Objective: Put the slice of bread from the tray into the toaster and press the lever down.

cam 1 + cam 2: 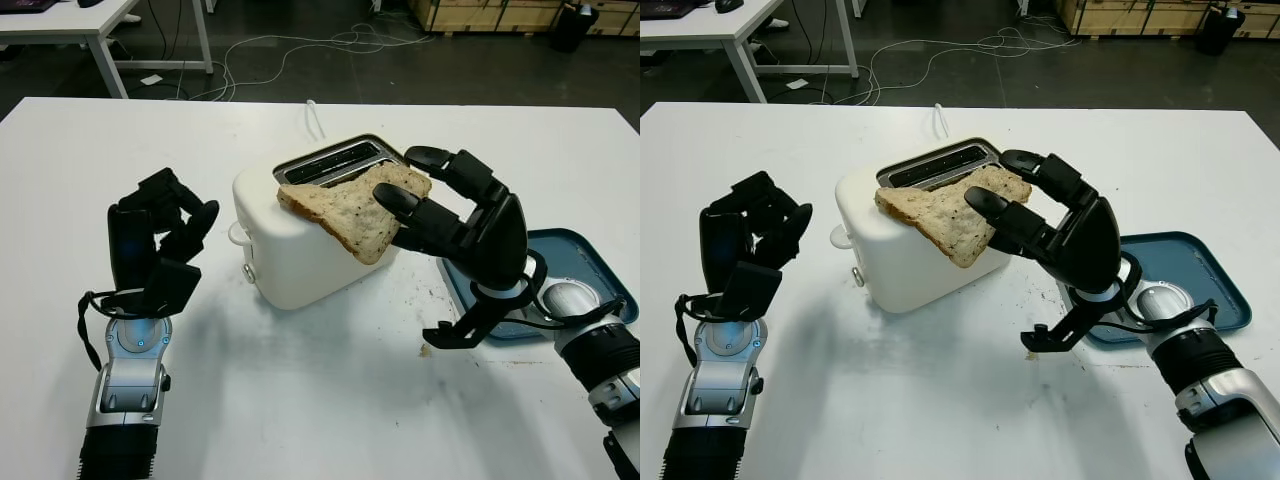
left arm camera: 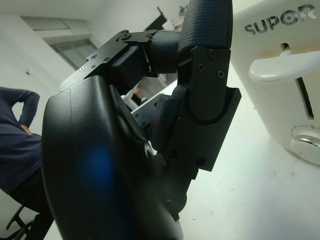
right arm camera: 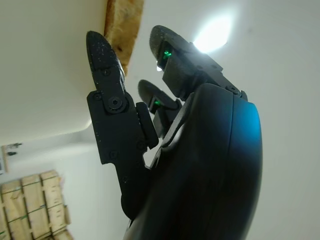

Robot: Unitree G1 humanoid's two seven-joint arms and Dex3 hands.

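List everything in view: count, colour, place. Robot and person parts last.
Toaster: one, white, table centre, lever up.
Bread slice: one, brown, lying across the toaster's top beside the slots, not inserted.
Tray: one, blue, on the table by the robot's right arm.
Table: one, white, crumbs near the tray.
Cables: several, white, on the floor behind.
Right hand: black, open, at the bread slice.
Left hand: black, curled, beside the toaster.
Person: one, dark blue sleeve, background.
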